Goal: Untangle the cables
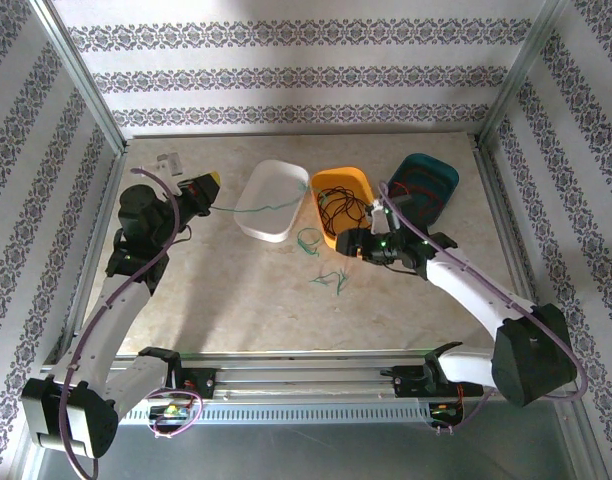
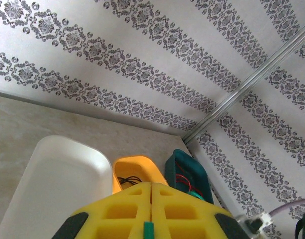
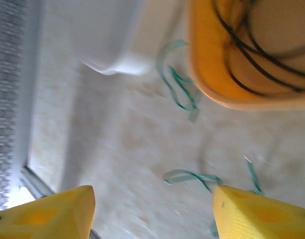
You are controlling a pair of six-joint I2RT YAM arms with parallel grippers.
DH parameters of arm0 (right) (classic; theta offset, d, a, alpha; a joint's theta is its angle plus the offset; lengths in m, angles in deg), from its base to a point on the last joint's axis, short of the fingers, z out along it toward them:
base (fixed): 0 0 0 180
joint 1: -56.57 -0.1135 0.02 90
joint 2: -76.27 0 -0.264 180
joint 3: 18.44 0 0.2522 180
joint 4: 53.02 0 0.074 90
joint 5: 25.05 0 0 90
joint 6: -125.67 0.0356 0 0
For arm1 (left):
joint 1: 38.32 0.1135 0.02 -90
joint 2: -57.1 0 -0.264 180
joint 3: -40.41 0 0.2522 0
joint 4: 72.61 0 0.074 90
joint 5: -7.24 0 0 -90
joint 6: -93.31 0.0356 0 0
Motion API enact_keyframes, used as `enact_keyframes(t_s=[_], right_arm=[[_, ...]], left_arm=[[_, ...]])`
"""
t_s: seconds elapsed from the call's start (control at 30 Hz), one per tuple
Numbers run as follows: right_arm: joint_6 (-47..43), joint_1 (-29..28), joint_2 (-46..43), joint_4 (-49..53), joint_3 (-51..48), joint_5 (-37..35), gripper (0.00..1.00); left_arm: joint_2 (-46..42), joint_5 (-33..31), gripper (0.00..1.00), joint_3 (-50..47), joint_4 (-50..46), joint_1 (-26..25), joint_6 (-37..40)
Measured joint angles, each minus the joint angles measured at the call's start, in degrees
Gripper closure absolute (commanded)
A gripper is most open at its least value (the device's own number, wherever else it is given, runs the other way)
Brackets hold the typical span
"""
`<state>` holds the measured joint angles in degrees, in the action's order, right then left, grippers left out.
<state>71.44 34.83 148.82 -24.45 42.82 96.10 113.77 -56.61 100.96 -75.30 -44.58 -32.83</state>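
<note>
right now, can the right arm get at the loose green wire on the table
Probably yes: its tool is open and the loose green wire lies just ahead, nothing covering it.

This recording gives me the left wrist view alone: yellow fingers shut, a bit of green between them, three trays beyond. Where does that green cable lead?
Observer: In the top view the green cable runs from the left gripper across the white tray towards the orange tray.
Operator: What is the right gripper doing?
Observer: The right gripper is open over the table beside the orange tray, with nothing between its fingers.
Operator: Any other green cables about?
Observer: Yes, loose green cables lie on the table in front of the orange tray.
</note>
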Motion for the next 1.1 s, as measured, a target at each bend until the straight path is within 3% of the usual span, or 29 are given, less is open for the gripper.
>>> enact_keyframes(t_s=[0.37,0.7,0.77,0.93,1.0,1.1], right_arm=[[11.61,-3.58,9.14,-16.63,8.26,10.01,0.36],[19.65,-5.9,18.4,-27.19,14.67,9.25,0.41],[21.2,-6.08,19.41,-29.11,14.67,8.96,0.49],[23.87,-6.16,20.9,-31.87,14.73,7.74,0.92],[24.33,-6.16,21.2,-32.33,14.73,7.17,1.0],[24.09,-6.16,21.27,-32.46,14.75,7.08,1.0]], left_arm=[[0.04,0.44,1.0,-1.57,2.49,-0.13,-1.68],[0.02,0.59,1.0,-2.19,3.48,-0.9,-1.7],[0.02,0.72,1.0,-2.19,3.61,-0.92,-1.7],[0.02,2.14,1.0,-2.21,4.22,-1.29,-1.75],[0.09,2.93,1.0,-2.21,4.44,-1.29,-1.81],[0.9,3.48,1.0,-2.21,4.35,-1.29,-1.92]])
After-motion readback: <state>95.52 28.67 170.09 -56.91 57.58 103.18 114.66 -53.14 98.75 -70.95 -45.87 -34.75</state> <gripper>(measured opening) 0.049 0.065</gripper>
